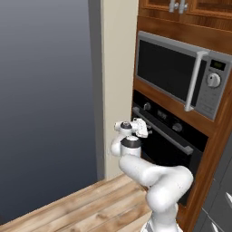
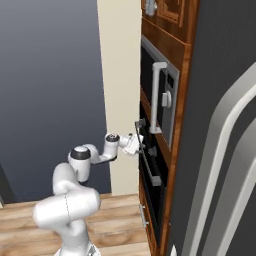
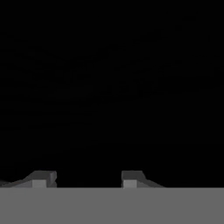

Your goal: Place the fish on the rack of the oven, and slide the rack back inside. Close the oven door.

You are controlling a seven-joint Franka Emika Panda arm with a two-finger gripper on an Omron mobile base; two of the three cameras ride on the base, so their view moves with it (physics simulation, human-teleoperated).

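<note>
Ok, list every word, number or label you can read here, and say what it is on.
No text can be read.
Microwave display: a small greenish panel above its dial, its characters too small and blurred to read.
Oven control strip: round knobs, no legible markings.

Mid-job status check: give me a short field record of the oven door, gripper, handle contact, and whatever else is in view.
oven door: shut, upright against the cabinet front
door handle: horizontal silver bar across the top of the door
gripper: at the left end of the handle, up against the oven; fingers apart in the hand view
contact with handle: cannot tell
hand view: black surface close ahead of the fingertips
microwave: above the oven, door shut
fish, rack: cannot tell where they are
</note>
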